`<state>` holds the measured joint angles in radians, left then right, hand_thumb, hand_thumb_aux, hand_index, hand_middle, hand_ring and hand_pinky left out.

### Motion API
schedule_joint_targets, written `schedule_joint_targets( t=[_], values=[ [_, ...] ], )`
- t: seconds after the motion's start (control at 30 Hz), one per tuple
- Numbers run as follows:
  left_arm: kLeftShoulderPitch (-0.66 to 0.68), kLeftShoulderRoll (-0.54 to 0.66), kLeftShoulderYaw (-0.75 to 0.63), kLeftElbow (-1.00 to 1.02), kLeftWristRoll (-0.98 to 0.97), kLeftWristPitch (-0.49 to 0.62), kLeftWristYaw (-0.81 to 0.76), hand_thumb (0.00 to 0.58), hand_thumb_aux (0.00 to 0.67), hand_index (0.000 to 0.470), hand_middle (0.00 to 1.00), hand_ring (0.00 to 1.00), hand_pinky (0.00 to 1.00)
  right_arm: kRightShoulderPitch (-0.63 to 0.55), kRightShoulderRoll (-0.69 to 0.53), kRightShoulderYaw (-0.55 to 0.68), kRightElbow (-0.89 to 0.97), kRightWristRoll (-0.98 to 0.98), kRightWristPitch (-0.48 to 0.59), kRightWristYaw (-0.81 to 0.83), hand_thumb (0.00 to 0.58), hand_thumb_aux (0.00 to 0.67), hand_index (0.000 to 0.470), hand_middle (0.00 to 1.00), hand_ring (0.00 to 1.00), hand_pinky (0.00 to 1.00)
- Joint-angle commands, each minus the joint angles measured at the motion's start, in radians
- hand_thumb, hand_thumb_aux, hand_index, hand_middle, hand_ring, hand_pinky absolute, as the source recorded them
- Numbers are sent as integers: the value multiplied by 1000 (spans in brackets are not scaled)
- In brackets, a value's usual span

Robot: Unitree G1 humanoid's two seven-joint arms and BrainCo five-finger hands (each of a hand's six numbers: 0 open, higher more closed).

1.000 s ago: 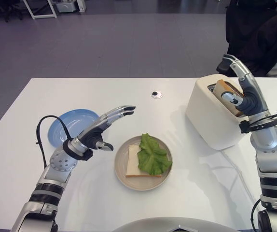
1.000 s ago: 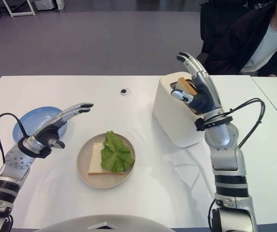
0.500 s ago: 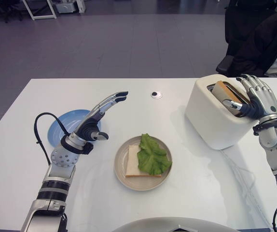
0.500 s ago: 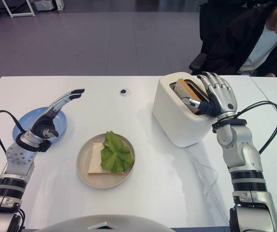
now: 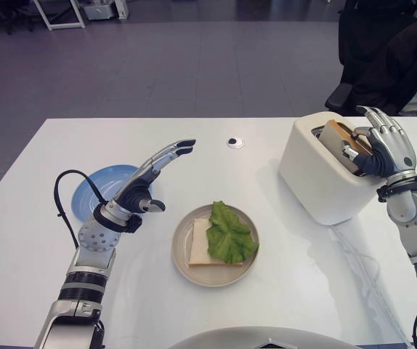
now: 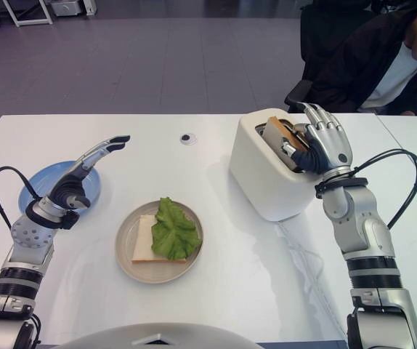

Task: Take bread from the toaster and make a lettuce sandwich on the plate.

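right hand (image 5: 384,150) now slightly closed, seemingly on bread (image 5: 335,137) in toaster (image 5: 314,182) | left hand (image 5: 147,182) stays spread

Bread slices: two – tan toasted slice (image 5: 335,137) in toaster slot, pale square slice (image 5: 198,247) on plate.
Green ruffled lettuce leaf (image 5: 230,236): one.
Round plates: two – beige ceramic plate (image 5: 216,281), light blue plate (image 5: 96,190).
White boxy toaster (image 5: 317,178): one.
Small black-and-white round disc (image 5: 233,142): one.
Robot hands: two – left hand (image 5: 147,182), right hand (image 5: 384,149).
White counter (image 5: 281,291): one.
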<state>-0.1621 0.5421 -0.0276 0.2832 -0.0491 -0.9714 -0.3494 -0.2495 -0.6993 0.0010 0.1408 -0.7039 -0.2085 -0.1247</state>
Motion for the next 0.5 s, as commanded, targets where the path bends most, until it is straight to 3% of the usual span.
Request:
schedule_joint_targets(
  t=[0.03, 0.5],
  values=[
    [-1, -3, 12, 6, 14, 2, -11, 0, 0, 0, 0, 0, 0, 12, -2, -10, -4, 19, 7, 1, 580, 670, 470, 0, 0, 0],
    [-18, -15, 15, 16, 16, 7, -21, 0, 0, 0, 0, 0, 0, 3, 14, -110, -109, 82, 24, -50, 580, 670, 470, 0, 0, 0]
  ],
)
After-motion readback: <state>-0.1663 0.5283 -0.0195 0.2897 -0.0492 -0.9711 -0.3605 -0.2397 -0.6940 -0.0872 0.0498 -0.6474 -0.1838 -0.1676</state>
